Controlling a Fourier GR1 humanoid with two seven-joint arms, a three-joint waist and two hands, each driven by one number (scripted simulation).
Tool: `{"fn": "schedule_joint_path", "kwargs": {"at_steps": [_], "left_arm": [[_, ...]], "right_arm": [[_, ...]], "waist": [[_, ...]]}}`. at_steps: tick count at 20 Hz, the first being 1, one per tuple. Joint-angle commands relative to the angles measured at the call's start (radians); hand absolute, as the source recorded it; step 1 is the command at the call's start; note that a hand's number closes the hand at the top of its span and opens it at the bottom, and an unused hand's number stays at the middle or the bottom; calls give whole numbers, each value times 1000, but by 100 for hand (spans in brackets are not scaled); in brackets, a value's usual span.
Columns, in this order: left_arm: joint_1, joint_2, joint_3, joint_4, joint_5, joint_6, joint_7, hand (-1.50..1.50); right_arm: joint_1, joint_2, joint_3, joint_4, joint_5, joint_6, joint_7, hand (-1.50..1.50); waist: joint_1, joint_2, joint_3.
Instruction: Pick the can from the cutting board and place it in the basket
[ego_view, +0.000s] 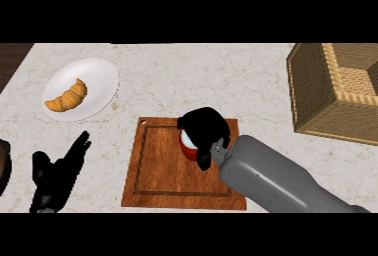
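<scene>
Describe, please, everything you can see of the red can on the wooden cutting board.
The small red metal-looking can with a pale top stands upright on the upper right part of the brown wooden cutting board. Only its left side and part of its top show, because the black right hand covers it from above and the right, fingers curled round it. It is not yet in the woven wicker basket, which stands to the right.

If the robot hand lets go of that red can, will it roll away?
Probably not while upright: the red can stands on end on the flat cutting board. Tipped over, its round side would likely roll. It looks stiff, so the right robot hand curled round it shouldn't squash it.
</scene>
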Motion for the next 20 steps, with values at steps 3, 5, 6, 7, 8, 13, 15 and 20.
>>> {"fn": "schedule_joint_path", "kwargs": {"at_steps": [3, 5, 6, 7, 8, 13, 15, 20], "left_arm": [[30, -17, 0, 76, 14, -17, 47, 0], [-1, 2, 9, 81, 17, -32, 91, 0], [32, -9, 6, 108, -2, -28, 35, 0], [58, -42, -19, 90, -23, 6, 32, 0], [36, -14, -2, 56, -17, 0, 76, 0], [56, -23, 9, 31, -9, -5, 81, 0], [45, -35, 12, 83, -13, -15, 35, 0], [43, -22, 22, 79, -15, -18, 58, 0]], "right_arm": [[-12, -4, 43, 75, 127, -53, -128, 150], [-34, -17, 24, 93, 129, -27, -157, 150], [23, -9, 62, -6, 154, -37, -98, 150], [10, -44, 38, -12, 140, -8, -122, 150], [-22, -26, 13, 15, 146, -2, -127, 150], [40, -28, 2, 19, 218, -78, -100, 150], [110, 9, 5, 16, 250, -137, 48, 150], [216, -25, -50, -56, 333, -274, 227, 150]], "waist": [[9, 13, -17], [3, 13, -17], [-8, 8, -17], [-7, 8, -17], [-1, 8, -17], [-4, 7, -17], [-23, 6, -18], [-42, 3, -17]]}}
